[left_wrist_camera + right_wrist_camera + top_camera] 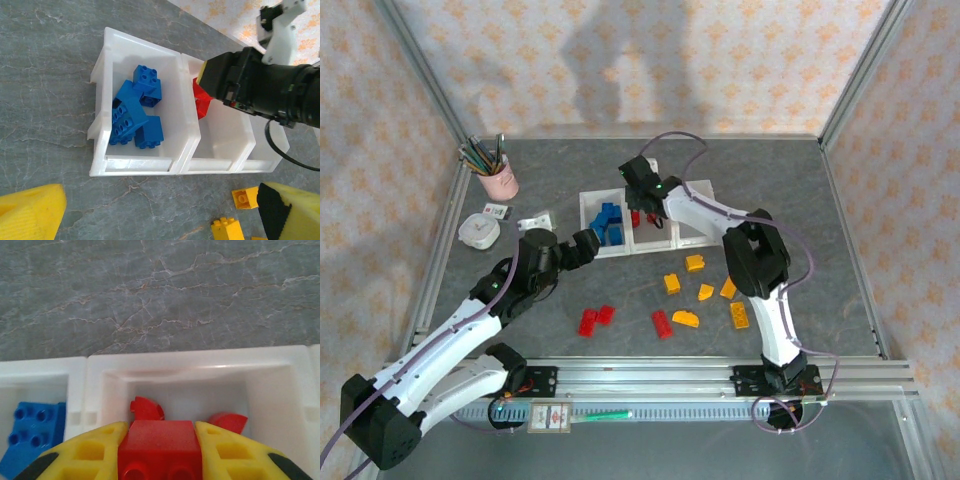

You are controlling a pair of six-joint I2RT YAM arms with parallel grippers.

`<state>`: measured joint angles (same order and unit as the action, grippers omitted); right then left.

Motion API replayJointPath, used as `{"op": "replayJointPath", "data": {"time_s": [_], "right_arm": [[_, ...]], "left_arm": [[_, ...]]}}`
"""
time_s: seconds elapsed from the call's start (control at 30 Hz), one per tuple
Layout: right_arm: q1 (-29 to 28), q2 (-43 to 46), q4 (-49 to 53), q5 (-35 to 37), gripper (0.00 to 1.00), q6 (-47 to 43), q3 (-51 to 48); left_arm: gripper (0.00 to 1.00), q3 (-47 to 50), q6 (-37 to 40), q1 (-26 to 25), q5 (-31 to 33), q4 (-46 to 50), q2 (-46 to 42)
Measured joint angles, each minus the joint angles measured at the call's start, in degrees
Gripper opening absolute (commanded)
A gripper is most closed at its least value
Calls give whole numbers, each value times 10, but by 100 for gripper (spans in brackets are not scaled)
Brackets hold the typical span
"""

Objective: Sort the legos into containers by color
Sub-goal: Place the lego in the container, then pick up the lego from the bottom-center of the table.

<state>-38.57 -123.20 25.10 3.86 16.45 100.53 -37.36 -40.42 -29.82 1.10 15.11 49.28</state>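
Note:
The containers stand in a row at mid-table. Several blue legos lie in the left bin. My right gripper hangs over the middle bin, shut on a red lego. Two more red pieces lie on that bin's floor. My left gripper is open just in front of the left bin, nothing between its yellow fingers. Loose on the table are red legos and several orange-yellow legos.
A pink pencil cup stands at the back left, with a round white object and a small white piece near it. Metal frame rails edge the table. Yellow bricks lie well to the right of my left gripper.

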Motion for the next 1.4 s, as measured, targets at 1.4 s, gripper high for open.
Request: {"op": "replayJointPath", "data": {"time_s": [1.4], "right_arm": [[7, 145, 14, -14, 56, -11, -78]], "left_arm": [[99, -1, -2, 7, -2, 0, -17]]}}
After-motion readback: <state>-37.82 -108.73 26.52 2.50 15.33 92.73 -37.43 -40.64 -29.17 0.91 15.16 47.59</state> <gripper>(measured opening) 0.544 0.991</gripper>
